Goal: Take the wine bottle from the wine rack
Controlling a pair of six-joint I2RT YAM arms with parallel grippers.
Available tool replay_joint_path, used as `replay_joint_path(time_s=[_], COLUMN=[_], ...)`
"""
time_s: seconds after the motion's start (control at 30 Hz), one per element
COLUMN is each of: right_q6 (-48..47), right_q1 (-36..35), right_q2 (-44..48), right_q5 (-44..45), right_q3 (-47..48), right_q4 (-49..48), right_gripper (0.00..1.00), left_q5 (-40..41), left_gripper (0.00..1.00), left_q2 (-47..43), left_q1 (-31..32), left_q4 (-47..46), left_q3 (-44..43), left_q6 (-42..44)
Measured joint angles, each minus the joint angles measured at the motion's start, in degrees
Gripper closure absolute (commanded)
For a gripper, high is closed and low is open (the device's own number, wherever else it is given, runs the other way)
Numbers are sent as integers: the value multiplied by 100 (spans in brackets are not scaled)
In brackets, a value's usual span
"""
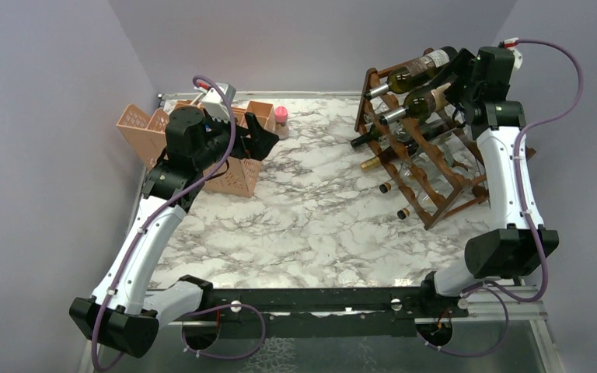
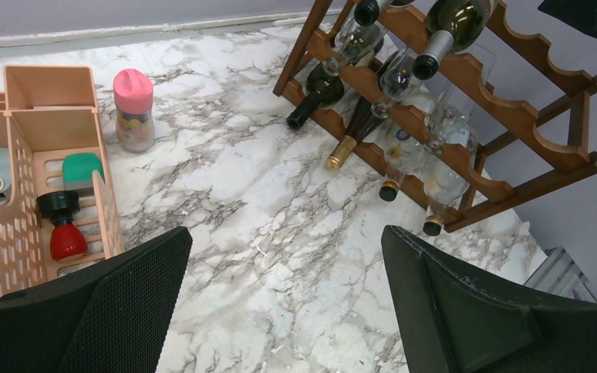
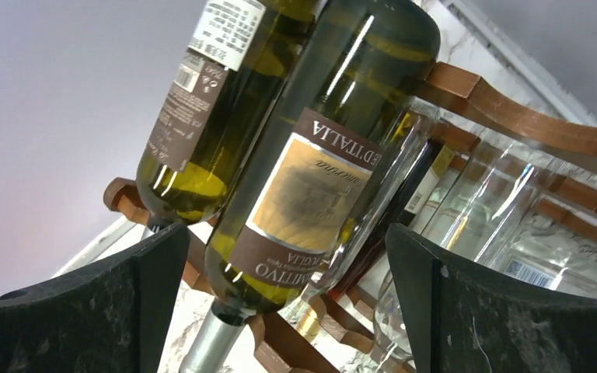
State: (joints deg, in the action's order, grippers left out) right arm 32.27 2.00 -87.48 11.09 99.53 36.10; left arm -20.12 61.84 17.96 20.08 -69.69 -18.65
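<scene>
The right fingers [image 3: 85,311] stood wide, the brown-labelled wine bottle [image 3: 311,179] lined up between them on the wine rack [image 3: 513,116], apparently for clamping; the left fingers [image 2: 109,311] were wide and empty.

Bench [image 1: 311,225] centre open between peach organiser [image 1: 237,177] and wine rack [image 2: 525,116]. Ahead of the wide-spread right end effector [image 3: 284,237]: labelled wine bottle [image 3: 319,155], a second bottle [image 3: 202,116] close alongside, clear glass bottles [image 3: 513,210] crowding the other side.
</scene>
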Motion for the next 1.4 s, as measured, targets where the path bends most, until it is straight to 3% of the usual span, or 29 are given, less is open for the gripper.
replay_joint_path(time_s=[0.4, 0.7, 0.8, 0.97, 1.23, 1.4], right_q6=[1156, 1617, 1908, 2433, 2905, 3064], right_q1=[892, 922, 920, 922, 953, 986], right_q2=[-743, -1150, -1106, -933, -772, -658], right_q5=[-1279, -2149, -2389, -2586, -2754, -2833], right_q3=[-31, -129, -492, -1115, -1585, -1777], right_q4=[-157, -529, -929, -1700, -2319, -2507], right_gripper=[0, 5, 13, 15, 40, 41], left_q5=[-42, -42, -44, -46, -48, -48], left_gripper=[1, 1, 1, 1, 1, 1], left_q2=[0, 208, 304, 363, 363, 363], left_q1=[0, 0, 0, 0, 0, 2], left_q4=[131, 153, 162, 212, 219, 223], left_q3=[13, 11, 11, 11, 11, 11], left_q6=[-79, -94, -107, -140, -184, -190])
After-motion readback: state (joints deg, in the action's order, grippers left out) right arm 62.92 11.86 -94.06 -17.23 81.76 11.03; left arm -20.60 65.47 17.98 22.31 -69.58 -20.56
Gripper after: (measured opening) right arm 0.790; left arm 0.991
